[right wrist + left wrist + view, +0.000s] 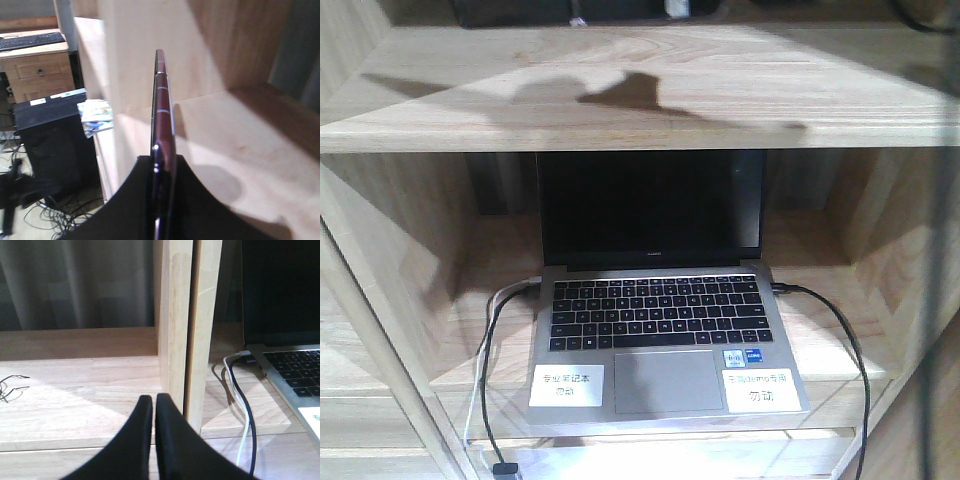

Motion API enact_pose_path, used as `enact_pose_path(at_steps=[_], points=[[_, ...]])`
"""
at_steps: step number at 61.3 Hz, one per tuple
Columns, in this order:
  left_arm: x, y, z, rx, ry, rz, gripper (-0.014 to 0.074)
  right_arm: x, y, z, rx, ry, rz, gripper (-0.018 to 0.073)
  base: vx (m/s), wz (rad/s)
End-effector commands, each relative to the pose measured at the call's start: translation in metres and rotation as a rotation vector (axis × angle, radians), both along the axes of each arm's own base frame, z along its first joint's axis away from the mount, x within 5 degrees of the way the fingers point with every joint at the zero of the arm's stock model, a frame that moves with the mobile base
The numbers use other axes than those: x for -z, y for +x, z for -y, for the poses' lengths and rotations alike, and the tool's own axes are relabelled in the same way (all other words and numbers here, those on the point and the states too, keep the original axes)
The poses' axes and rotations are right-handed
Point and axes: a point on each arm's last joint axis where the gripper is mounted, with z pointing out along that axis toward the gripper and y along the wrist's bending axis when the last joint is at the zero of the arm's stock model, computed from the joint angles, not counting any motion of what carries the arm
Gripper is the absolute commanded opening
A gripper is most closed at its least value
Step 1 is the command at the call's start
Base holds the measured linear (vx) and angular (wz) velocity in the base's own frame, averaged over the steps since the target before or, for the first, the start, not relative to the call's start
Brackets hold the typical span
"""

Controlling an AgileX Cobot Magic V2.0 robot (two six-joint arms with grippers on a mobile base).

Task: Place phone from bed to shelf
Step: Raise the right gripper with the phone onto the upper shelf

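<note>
A: Shelf first, from the front view: pale boards, a grey laptop open in the lower compartment with cables trailing at both sides. No phone visible there, only part of a dark arm at the top edge and a shadow on the upper board

B: And the left wrist view?

A: The left gripper has its jaws pressed together with nothing between them, hanging in front of an upright divider, the laptop's corner to its right. It is idle

B: So the phone is on the other arm?

A: Yes. In the right wrist view the phone stands on edge, clamped between the jaws of the right gripper, its pinkish rim showing. Its long axis runs straight out from the jaws, over a bare shelf board lying below and to the right. I judge the right arm must lower it and lay it flat there

B: Risk?

A: Released on edge, it would likely topple
</note>
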Motion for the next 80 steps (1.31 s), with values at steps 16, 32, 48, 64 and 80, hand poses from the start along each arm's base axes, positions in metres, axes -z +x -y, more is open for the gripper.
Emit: enact_pose_path(at_steps=[16, 32, 48, 64, 80], points=[[-0.006, 0.001, -0.001, -0.007, -0.014, 0.075, 0.0001, -0.018, 0.049, -0.016, 0.010, 0.139, 0.043, -0.0001, 0.00, 0.00], [-0.006, 0.001, -0.001, -0.007, -0.014, 0.075, 0.0001, -0.001, 0.081, -0.026, 0.008, 0.147, 0.006, -0.0001, 0.00, 0.00], [-0.006, 0.001, -0.001, -0.007, -0.014, 0.075, 0.0001, 0.017, 0.097, -0.031, 0.011, 0.130, -0.033, -0.0001, 0.00, 0.00], [-0.006, 0.001, -0.001, -0.007, -0.014, 0.075, 0.0001, 0.032, 0.109, -0.033, 0.031, 0.074, -0.046, -0.0001, 0.00, 0.00], [-0.006, 0.001, -0.001, -0.007, -0.014, 0.075, 0.0001, 0.044, 0.118, -0.036, 0.035, 0.067, -0.070, -0.0001, 0.00, 0.00]])
